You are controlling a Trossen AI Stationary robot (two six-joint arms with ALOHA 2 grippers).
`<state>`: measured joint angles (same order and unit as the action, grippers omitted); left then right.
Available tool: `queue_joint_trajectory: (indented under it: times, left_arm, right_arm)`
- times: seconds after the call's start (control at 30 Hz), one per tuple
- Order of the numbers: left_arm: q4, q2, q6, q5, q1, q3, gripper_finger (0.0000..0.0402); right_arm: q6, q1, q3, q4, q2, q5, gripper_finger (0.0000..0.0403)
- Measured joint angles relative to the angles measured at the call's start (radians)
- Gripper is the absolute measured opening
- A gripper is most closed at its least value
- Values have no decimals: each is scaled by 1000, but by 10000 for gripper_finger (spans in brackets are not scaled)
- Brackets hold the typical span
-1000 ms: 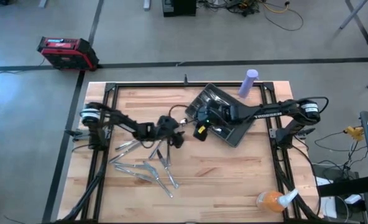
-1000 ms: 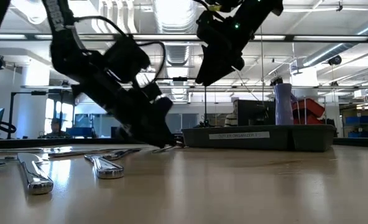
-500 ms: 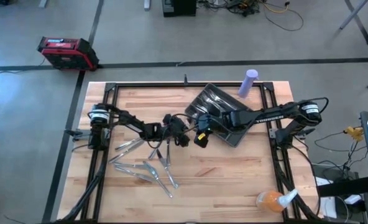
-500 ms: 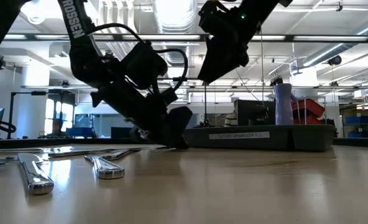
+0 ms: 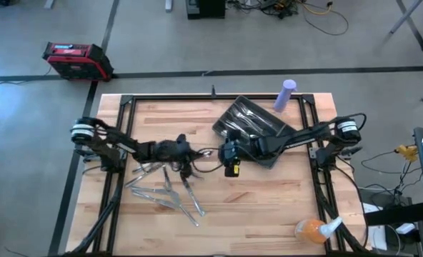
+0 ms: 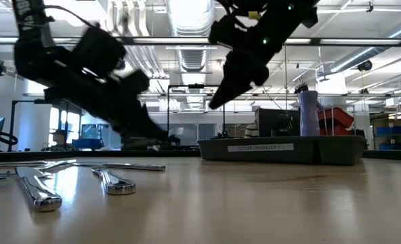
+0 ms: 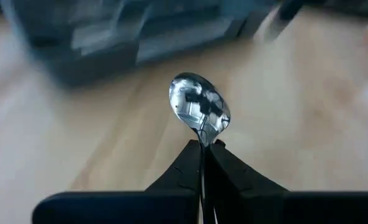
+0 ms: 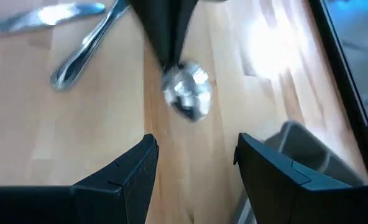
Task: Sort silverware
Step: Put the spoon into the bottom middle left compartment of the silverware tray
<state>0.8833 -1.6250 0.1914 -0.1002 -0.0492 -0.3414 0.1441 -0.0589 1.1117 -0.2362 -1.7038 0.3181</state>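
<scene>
My left gripper (image 5: 188, 151) sits low over the table's middle, shut on a shiny spoon (image 7: 199, 111). The spoon's bowl (image 8: 187, 92) sticks out past the fingertips toward the dark tray (image 5: 267, 155). My right gripper (image 8: 196, 168) hovers open just right of it, fingers pointing at the bowl and touching nothing. Several more pieces of silverware (image 5: 165, 191) lie flat on the wood at the near left. A few pieces lie in the tray's compartments (image 5: 249, 114). My left gripper pinches the spoon's neck (image 7: 202, 140), just behind the bowl, between its two fingertips (image 7: 188, 163). The fingers lie along the spoon, coming low and slanting from the table's left. The handle shows as a thin bright strip between the fingers. Whether the bowl is clear of the wood, I cannot tell.
A purple bottle (image 5: 286, 95) stands at the far right by the tray. An orange spray bottle (image 5: 313, 230) lies at the near right corner. Black frame rails (image 5: 118, 171) run along the table's left and right sides. Bare wood lies in front of both grippers.
My left gripper has shut on the spoon and drawn back toward the table's left edge with it. My right gripper has come off the tray toward the near edge and the left gripper, staying open.
</scene>
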Motion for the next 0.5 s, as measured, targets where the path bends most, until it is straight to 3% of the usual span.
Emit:
queue_joint_trajectory:
  times: [0.13, 0.23, 0.37, 0.5]
  left_arm:
    - [207, 59, -68, 68, -1, 96, 2]
    - [279, 102, -112, 65, -1, 119, 1]
    - [278, 130, -314, -80, 3, 104, 1]
    - [214, 133, -618, -245, 9, 53, 0]
  right_arm:
    - [61, -1, 3, 6, -16, 20, 199]
    - [66, 1, 7, 56, -13, 27, 199]
    - [58, 1, 7, 87, -11, 88, 199]
    - [24, 15, 37, -101, 32, 228, 199]
